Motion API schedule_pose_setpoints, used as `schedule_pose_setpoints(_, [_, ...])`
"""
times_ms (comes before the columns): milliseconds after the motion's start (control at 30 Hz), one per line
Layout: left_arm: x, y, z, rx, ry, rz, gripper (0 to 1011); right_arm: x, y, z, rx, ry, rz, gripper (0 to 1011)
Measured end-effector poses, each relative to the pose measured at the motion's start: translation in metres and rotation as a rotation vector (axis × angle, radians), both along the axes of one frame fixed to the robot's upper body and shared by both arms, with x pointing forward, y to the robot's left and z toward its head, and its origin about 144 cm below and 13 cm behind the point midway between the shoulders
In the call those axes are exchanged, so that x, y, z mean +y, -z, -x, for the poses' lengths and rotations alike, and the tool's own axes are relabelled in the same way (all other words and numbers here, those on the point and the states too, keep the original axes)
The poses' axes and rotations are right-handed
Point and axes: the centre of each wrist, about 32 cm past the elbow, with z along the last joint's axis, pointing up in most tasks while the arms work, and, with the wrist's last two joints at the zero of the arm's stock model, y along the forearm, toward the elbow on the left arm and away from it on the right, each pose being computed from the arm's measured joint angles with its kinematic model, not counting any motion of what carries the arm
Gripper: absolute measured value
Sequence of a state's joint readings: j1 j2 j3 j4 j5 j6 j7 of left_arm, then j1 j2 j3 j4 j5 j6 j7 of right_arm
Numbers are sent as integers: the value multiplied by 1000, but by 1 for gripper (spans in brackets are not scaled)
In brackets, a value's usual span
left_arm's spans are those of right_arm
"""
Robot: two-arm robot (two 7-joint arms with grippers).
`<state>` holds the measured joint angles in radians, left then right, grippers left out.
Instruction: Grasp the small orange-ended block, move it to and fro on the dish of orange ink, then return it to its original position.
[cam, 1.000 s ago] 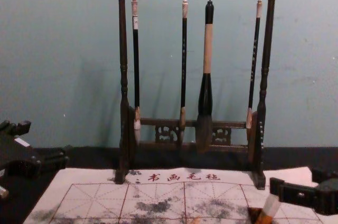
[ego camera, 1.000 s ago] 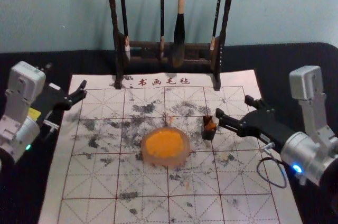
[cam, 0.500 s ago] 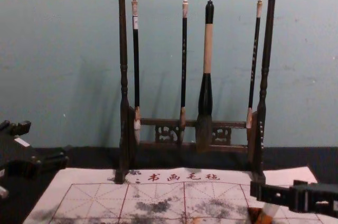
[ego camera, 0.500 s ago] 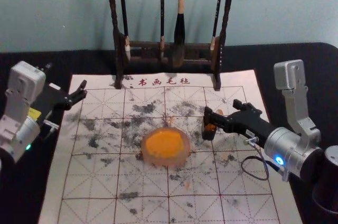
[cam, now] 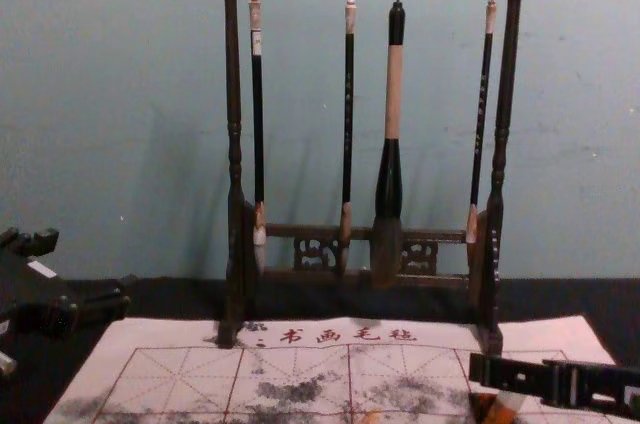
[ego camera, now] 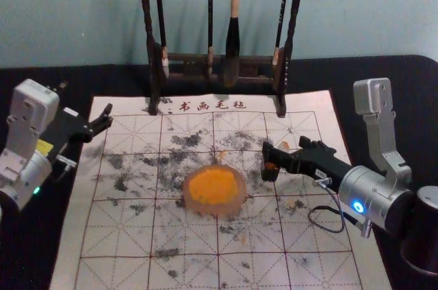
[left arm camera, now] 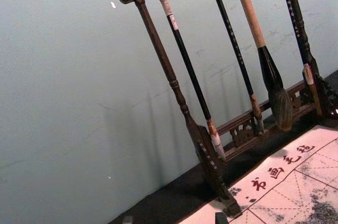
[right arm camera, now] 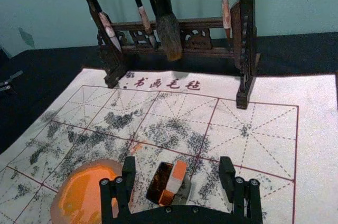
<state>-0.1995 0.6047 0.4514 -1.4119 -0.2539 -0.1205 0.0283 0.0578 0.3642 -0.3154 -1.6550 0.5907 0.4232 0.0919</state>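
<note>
Clock face: centred on the ink dish as the head view has it, 12 toward the rack, 3 toward the robot's right
Ink dish: pale rim [ego camera: 239, 204], orange ink inside, resting on the calligraphy mat [ego camera: 185, 235]
Block: the small orange-ended block [right arm camera: 173, 183] lies at about 2 o'clock, near the dish, tilted against a small dark holder [right arm camera: 158, 183]; pale middle, orange at its upper end
Right claw: at work at 2 o'clock [ego camera: 285, 145], low over the mat; released, its fingers apart with the block between them, a gap on each side in the right wrist view
Left claw: parked at 10 o'clock [ego camera: 85, 103], released, fingers apart
Rack: dark wooden brush rack [cam: 235, 154] at 12 o'clock, four brushes hanging from it, the thickest [cam: 393, 94] just toward 1
Counter: black [ego camera: 393, 98], under the mat
</note>
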Motion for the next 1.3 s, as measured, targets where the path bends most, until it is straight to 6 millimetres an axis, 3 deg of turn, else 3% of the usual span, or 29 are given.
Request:
schedule_pose_setpoints(533, [0,0,0,0,0,0,1001,0,0,0,6,1,-4,1003])
schedule_pose_setpoints(633, [0,0,0,0,0,0,1001,0,0,0,5,0,-3,954])
schedule_pose_setpoints(900, [0,0,0,0,0,0,1001,1,0,0,3,0,-2,761])
schedule_pose_setpoints(1300, [0,0,0,0,0,0,1001,1,0,0,2,-1,-2,358])
